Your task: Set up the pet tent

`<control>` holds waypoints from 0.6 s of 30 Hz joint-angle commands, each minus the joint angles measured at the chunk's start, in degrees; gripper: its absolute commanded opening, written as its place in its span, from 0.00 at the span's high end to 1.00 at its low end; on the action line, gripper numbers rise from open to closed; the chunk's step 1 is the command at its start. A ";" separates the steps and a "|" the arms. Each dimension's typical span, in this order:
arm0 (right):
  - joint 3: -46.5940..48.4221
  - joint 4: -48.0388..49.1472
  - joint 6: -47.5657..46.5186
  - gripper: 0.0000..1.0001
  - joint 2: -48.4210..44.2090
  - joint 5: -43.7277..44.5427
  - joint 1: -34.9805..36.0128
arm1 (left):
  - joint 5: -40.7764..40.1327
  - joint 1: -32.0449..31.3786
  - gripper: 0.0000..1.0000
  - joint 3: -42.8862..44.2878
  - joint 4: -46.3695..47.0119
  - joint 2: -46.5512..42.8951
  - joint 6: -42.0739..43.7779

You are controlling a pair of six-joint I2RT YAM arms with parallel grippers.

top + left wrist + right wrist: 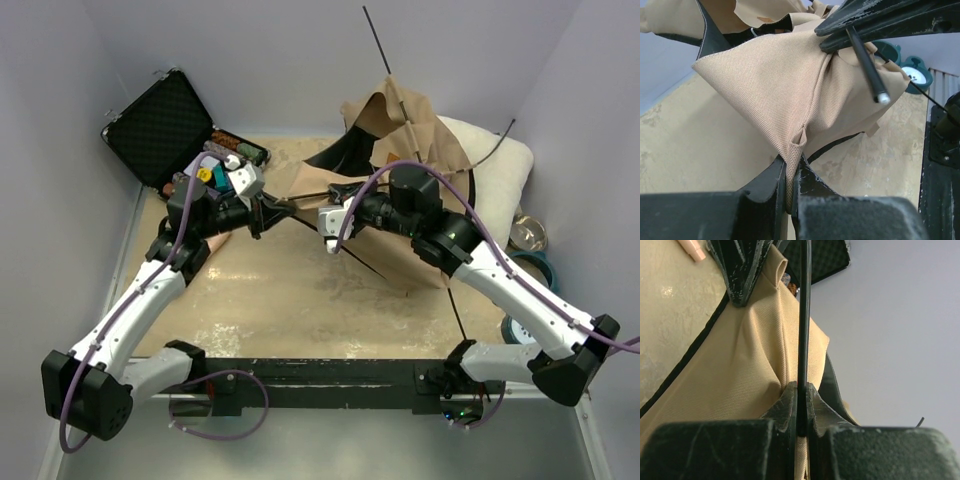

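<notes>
The pet tent [405,130] lies crumpled at the back right, tan fabric with a black underside. Several thin black poles stick out of it. My left gripper [274,206] is shut on a small fabric loop at a tent corner [795,142]; in the left wrist view the left gripper [791,160] pinches that loop between its tips. My right gripper [335,192] faces it, close by, and is shut on a pole [804,330]. In the right wrist view the right gripper [801,387] clamps the pole. The pole's capped end [883,98] hangs just beside the corner.
An open black foam-lined case [160,125] stands at the back left with small items [238,150] beside it. A white fluffy cushion [500,165] lies behind the tent. A metal bowl [528,232] and teal bowls [535,268] sit along the right wall.
</notes>
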 commanded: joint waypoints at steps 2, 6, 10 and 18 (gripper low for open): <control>-1.77 -2.45 -0.80 1.00 1.48 11.62 0.33 | -3.21 1.31 1.00 4.38 -4.08 -3.11 8.11; -1.68 -2.71 0.26 1.00 2.71 12.86 0.33 | -2.32 1.14 1.00 2.28 -1.37 -6.10 10.32; -1.77 -2.44 0.61 1.00 2.97 13.38 0.33 | -1.63 1.14 1.00 2.72 -3.12 -6.81 10.85; -0.36 -2.53 2.46 1.00 3.06 12.07 0.33 | -2.15 1.23 1.00 -0.09 -2.24 -9.09 13.13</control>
